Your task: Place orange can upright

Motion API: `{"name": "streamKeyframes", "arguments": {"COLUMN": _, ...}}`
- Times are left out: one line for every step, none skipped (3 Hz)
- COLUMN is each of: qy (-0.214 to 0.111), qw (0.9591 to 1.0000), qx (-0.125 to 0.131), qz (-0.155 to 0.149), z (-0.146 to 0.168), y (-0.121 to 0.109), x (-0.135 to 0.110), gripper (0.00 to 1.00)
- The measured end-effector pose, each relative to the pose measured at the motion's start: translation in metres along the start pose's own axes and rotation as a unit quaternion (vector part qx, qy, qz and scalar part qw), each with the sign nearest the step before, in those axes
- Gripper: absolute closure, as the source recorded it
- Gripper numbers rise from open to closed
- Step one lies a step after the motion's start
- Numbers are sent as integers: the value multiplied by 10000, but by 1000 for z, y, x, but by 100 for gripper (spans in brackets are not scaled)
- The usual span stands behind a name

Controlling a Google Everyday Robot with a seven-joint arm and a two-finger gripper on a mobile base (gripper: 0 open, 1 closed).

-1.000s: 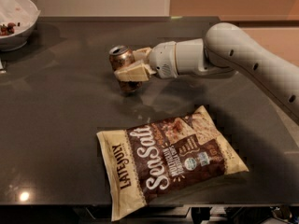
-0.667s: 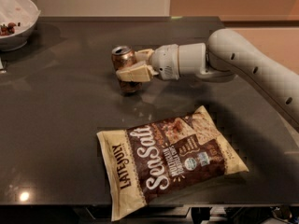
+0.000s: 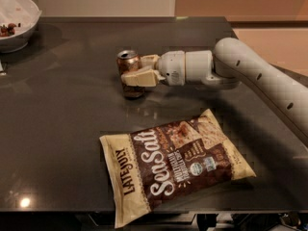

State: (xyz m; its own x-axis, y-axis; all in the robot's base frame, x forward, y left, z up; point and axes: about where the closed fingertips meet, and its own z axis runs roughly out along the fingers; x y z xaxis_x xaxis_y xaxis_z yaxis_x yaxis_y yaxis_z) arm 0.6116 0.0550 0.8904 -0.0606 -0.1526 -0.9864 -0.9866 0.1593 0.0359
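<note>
The orange can (image 3: 129, 67) is coppery brown with a silver top and stands nearly upright on the dark table (image 3: 62, 109), left of centre. My gripper (image 3: 132, 71) reaches in from the right on a white arm (image 3: 250, 73) and is opening around the can, one cream finger (image 3: 139, 77) across its front and the other behind it. The can's bottom looks to be at or just above the table surface.
A large brown-and-cream chip bag (image 3: 175, 160) lies flat in front of the can, near the table's front edge. A white bowl (image 3: 14, 25) with dark bits stands at the far left corner.
The gripper and can have shifted slightly right and the can looks a little more upright; the chip bag and bowl have not moved.
</note>
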Motion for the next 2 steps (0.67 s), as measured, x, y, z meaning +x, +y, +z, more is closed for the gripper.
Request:
{"name": "streamKeyframes", "arguments": {"qy": -50, "qw": 10000, "qx": 2, "qz": -5, "z": 1, "y": -1, "x": 4, "gripper": 59}}
{"name": "streamKeyframes", "arguments": {"qy": -79, "qw": 9999, "qx": 65, "qz": -16, "z": 2, "y": -1, "x": 7, "gripper": 36}}
